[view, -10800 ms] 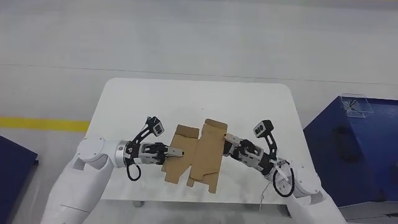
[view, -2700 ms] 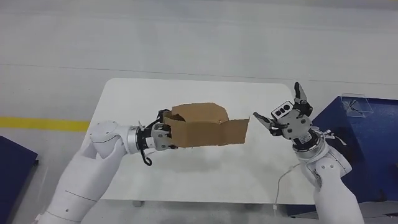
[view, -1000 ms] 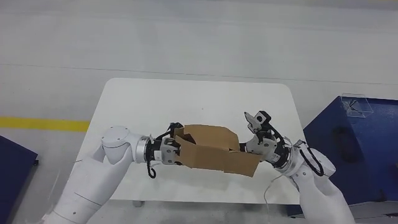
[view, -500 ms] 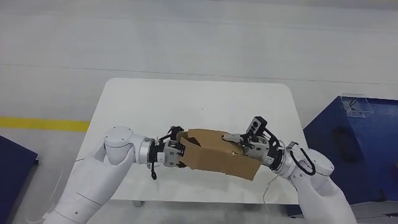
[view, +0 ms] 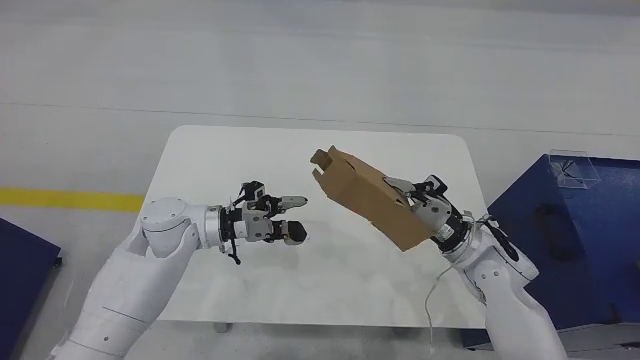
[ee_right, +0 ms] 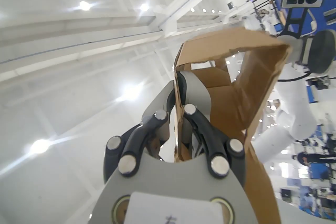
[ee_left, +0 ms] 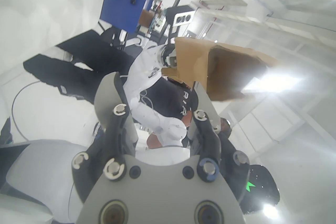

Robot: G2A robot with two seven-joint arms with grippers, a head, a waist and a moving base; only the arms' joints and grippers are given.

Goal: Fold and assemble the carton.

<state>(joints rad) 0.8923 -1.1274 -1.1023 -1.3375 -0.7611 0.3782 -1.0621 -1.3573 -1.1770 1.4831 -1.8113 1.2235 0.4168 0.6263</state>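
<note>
A white, round-cornered desk [view: 230, 155] stands on a pale grey hall floor [view: 320, 60]. Near its 7 o'clock side, the left claw [view: 298, 215] has let go of the brown corrugated cardboard carton [view: 368, 198] it gripped half a second ago; its fingers stand apart, holding nothing. At 4 o'clock, the right claw [ee_right: 180, 93] is clamped on one carton wall and now carries it alone, swung up off the desk with the far end pointing to 10 o'clock. A regrip probably follows. The carton is an opened rectangular sleeve; both ends look unclosed, the flaps loose and the edges ragged.
</note>
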